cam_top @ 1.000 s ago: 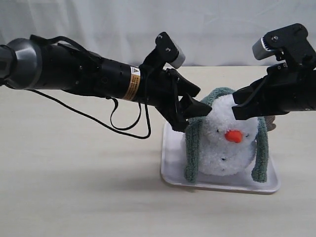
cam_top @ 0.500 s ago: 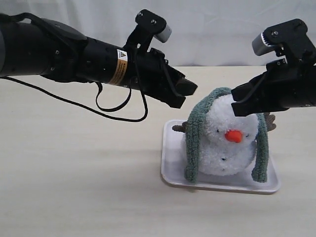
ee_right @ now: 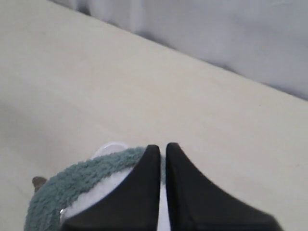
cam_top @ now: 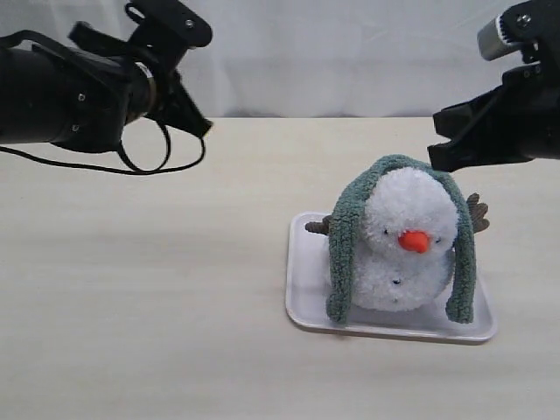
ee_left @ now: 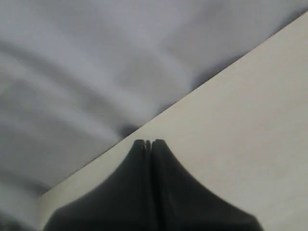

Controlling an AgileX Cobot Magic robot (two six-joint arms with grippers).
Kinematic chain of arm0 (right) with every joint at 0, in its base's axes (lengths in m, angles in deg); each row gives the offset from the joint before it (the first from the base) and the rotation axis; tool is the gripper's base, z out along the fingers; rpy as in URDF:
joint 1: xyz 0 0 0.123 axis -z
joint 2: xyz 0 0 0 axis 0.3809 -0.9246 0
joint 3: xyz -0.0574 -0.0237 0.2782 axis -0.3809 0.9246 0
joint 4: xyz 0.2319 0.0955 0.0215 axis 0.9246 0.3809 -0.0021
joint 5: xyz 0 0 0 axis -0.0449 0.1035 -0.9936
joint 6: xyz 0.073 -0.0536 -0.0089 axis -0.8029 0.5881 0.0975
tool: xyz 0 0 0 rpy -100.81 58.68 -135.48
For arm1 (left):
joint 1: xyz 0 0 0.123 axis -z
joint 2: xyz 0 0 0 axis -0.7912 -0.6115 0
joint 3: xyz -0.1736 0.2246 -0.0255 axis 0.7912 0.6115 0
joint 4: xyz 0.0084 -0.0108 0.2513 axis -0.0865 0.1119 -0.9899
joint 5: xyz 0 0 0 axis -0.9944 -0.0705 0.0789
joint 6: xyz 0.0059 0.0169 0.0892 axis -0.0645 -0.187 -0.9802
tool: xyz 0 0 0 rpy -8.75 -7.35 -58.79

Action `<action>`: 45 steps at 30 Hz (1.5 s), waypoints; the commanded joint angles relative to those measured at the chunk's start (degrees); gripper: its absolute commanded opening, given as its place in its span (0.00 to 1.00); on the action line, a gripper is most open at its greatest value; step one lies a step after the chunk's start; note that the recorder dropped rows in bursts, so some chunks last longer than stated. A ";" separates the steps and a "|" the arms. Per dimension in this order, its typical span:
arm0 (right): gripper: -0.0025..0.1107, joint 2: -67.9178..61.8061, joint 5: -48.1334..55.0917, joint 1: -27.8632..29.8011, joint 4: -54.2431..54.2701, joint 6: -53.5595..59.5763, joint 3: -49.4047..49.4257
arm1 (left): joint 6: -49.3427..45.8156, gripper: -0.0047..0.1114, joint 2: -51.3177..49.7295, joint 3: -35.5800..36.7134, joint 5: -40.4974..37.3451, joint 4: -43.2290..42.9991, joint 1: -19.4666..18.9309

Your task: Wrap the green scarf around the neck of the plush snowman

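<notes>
The plush snowman (cam_top: pixel 404 254) sits upright on a white tray (cam_top: pixel 302 302), its orange nose facing the camera. The green scarf (cam_top: pixel 346 241) lies over the top of its head, and both ends hang down the sides to the tray, not around the neck. My left gripper (cam_top: pixel 201 128) is shut on nothing, high over the table at the far left; its wrist view shows the closed gripper (ee_left: pixel 149 142) above bare tabletop. My right gripper (cam_top: pixel 435 149) hovers just above and right of the head, its jaws nearly touching and empty. In the right wrist view the scarf (ee_right: pixel 72 180) passes beneath that gripper (ee_right: pixel 162 147).
The tray stands on a pale wooden table (cam_top: pixel 149 289) with a white curtain (cam_top: pixel 350 52) behind it. Brown twig arms (cam_top: pixel 478 213) stick out beside the scarf. A black cable (cam_top: pixel 162 157) hangs from the left arm.
My left arm has pulled away from the snowman's head, up and far to the left. The right gripper has lifted slightly off the head. The scarf stays draped.
</notes>
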 commanded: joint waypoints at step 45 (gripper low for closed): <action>0.06 4.65 -4.10 0.15 -12.15 -16.42 -0.39 | -152.51 0.04 -6.24 -4.00 11.57 175.65 9.73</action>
